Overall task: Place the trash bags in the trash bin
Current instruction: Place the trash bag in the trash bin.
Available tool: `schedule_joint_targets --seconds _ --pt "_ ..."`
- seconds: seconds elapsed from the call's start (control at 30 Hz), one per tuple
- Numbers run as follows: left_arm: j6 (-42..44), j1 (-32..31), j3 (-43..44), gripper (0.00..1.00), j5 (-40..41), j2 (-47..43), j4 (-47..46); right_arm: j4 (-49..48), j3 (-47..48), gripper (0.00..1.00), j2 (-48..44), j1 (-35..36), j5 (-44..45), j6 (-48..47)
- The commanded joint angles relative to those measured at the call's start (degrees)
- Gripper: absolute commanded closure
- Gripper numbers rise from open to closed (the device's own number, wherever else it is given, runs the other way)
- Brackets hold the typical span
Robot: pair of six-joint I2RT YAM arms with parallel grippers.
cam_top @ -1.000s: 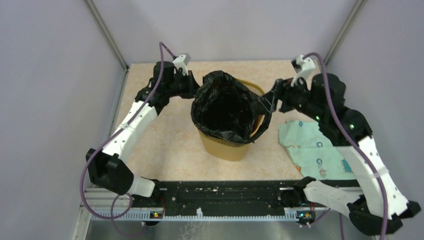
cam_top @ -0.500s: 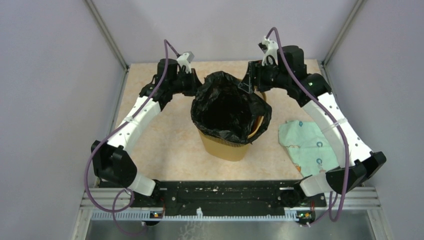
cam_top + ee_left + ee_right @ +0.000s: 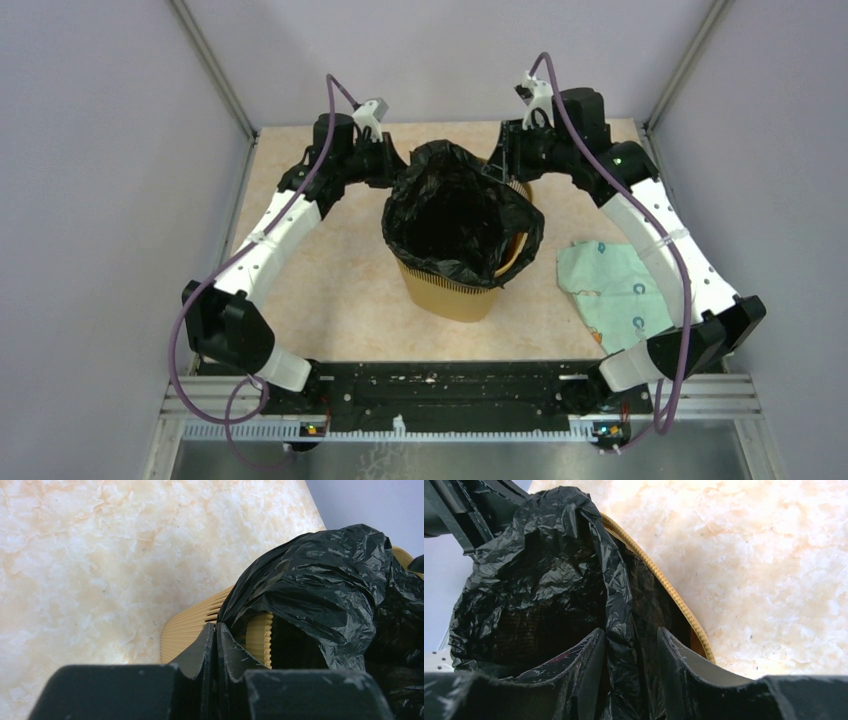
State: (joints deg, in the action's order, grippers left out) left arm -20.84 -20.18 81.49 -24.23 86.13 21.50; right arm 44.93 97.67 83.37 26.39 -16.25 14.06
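Note:
The black trash bag [image 3: 460, 215] lines the mustard-yellow trash bin [image 3: 450, 295] at the table's middle, its mouth open and its rim draped over the bin's edge. My left gripper [image 3: 398, 172] is at the bag's far-left rim. In the left wrist view the left gripper [image 3: 216, 626] has its jaws pressed together at the bag's edge [image 3: 320, 580], beside the bin's ribbed wall [image 3: 195, 630]. My right gripper [image 3: 503, 172] is at the far-right rim. In the right wrist view the right gripper [image 3: 629, 632] is open, with a fold of the bag [image 3: 539, 570] between its jaws, just inside the bin's rim [image 3: 674, 597].
A pale green patterned cloth [image 3: 615, 290] lies flat on the table right of the bin, under the right arm's forearm. Grey walls and metal posts close in the table at the back and sides.
My right gripper has moved left and back to the bin's far-right rim. The left gripper has hardly moved.

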Motion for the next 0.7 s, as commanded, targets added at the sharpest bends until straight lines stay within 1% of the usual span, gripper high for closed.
schedule_joint_targets --seconds 0.0,0.03,0.07,0.13,0.2,0.27,0.4,0.57,0.67 --pt "0.4 0.0 2.3 0.9 -1.6 0.9 -2.7 1.2 3.3 0.57 0.9 -0.4 -1.0 -1.4" --pt "0.4 0.0 2.4 0.89 -1.5 1.0 -2.7 1.3 3.3 0.59 1.0 -0.4 -1.0 -1.5" --pt "0.4 0.0 2.4 0.9 -1.5 1.0 -2.7 1.3 3.3 0.63 0.9 -0.3 -0.9 -1.5" --pt "0.4 0.0 2.3 0.9 -1.6 1.1 -2.7 1.4 3.7 0.76 0.7 -0.3 0.5 -1.6" --pt "0.4 0.0 2.2 0.9 -1.5 1.1 -2.6 1.6 4.2 0.88 0.2 -0.4 3.8 -1.4" --pt "0.3 0.0 2.0 0.9 -1.5 1.1 -2.6 1.7 4.7 0.93 -0.6 -0.3 7.4 -1.4" --pt "0.2 0.0 1.3 0.9 -1.7 1.0 -2.9 1.8 4.6 0.95 -1.9 -0.4 14.2 -2.6" --pt "0.0 -0.1 1.2 0.9 -2.1 1.3 -3.3 0.7 3.7 0.94 -1.8 -0.4 16.6 -4.0" --pt "-0.1 -0.1 1.2 0.9 -2.2 1.5 -3.4 -0.8 2.0 0.93 -2.2 -0.5 19.7 -4.7"
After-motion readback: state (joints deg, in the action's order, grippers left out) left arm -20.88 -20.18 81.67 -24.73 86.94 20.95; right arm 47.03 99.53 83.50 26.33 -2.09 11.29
